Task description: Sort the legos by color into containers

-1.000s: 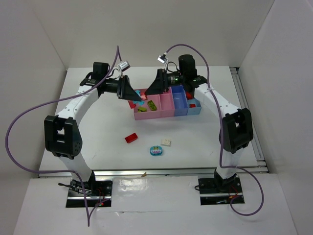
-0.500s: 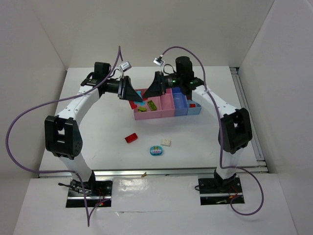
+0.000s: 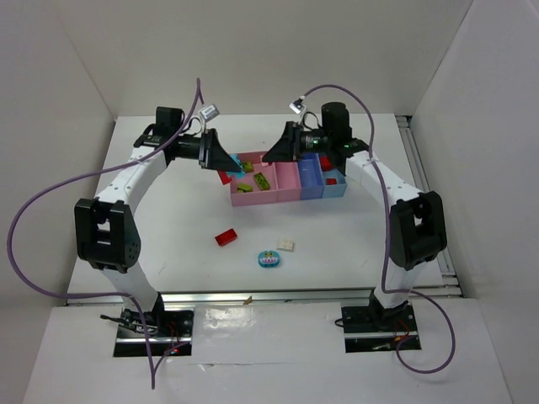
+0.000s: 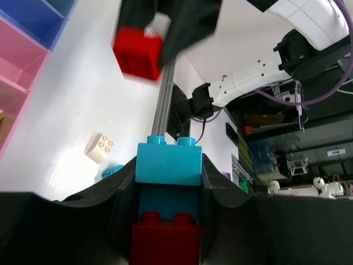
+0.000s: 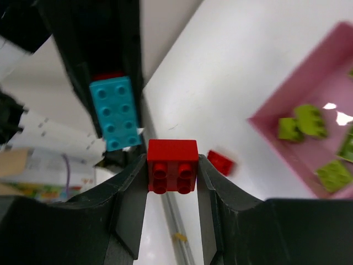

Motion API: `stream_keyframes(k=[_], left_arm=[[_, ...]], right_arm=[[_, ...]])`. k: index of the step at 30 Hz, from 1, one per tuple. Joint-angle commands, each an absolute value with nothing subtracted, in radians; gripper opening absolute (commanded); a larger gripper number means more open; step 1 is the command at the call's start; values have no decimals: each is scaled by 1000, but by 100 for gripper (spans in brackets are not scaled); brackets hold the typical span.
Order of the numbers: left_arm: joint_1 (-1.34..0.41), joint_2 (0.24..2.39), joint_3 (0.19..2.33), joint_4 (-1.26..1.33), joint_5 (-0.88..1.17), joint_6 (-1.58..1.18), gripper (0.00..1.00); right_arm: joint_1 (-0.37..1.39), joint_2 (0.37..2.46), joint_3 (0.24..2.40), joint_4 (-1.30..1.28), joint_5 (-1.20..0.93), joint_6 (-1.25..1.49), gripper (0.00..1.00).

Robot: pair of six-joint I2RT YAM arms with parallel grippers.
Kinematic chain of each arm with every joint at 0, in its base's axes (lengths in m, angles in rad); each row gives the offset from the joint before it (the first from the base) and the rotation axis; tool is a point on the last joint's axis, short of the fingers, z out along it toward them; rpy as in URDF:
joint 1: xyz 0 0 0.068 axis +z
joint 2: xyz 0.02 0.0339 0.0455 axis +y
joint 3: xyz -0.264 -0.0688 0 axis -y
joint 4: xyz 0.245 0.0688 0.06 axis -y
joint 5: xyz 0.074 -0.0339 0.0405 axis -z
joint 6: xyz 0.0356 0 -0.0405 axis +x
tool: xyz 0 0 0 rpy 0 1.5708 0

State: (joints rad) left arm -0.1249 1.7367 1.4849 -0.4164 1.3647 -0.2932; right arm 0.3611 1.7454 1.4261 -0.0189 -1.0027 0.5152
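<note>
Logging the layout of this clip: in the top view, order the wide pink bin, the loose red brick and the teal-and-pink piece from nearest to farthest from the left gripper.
1. wide pink bin, with the left gripper at its left end.
2. loose red brick, lying apart, left of centre.
3. teal-and-pink piece, nearest the front edge, centre.

Noted smooth, glossy plastic on the teal brick (image 4: 168,163) and the red brick (image 5: 172,152). Found matt black plastic, faintly grainy, on the right gripper (image 5: 172,160). Saw thin, slightly shiny plastic in the wide pink container (image 3: 253,200), a smooth matt white table (image 3: 168,219), and bare silvery metal along the rail (image 3: 312,295).
</note>
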Motion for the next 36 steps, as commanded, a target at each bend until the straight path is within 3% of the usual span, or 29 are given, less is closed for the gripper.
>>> stream_keyframes(k=[1,3,6,7,10,17,25,28,30,33,36], left_arm=[[-103,1738,1493,-397,1385,-296,0],[-103,1747,1493,-397,1356,-307,0],[-103,1747,1493,-397,1292,-345,0],[-103,1747,1493,-397,1220,-363,0],[-103,1738,1505,-408,1075,-420,0],[-113,1701,1523,-408,822,-522,0],[-114,1690,1523,-408,750,-569,0],[-114,1690,1523,-408,750,-569,0],[-114,1700,1534,-408,750,-569,0],[-114,1700,1543,-408,761,-578,0],[-123,1709,1561,-408,761,-587,0]], right_arm=[[327,1669,1422,-58,-859,499,0],[304,1645,1413,-116,-780,479,0],[288,1635,1453,-326,-409,436,0],[288,1646,1482,-381,-183,436,0],[275,1671,1494,-466,41,436,5],[232,1758,1517,-499,187,411,11],[190,1861,1538,-477,212,393,15],[190,1882,1539,-468,212,383,31],[190,1882,1551,-468,212,383,49],[190,1891,1562,-468,193,374,62],[190,1868,1572,-468,193,374,65]])
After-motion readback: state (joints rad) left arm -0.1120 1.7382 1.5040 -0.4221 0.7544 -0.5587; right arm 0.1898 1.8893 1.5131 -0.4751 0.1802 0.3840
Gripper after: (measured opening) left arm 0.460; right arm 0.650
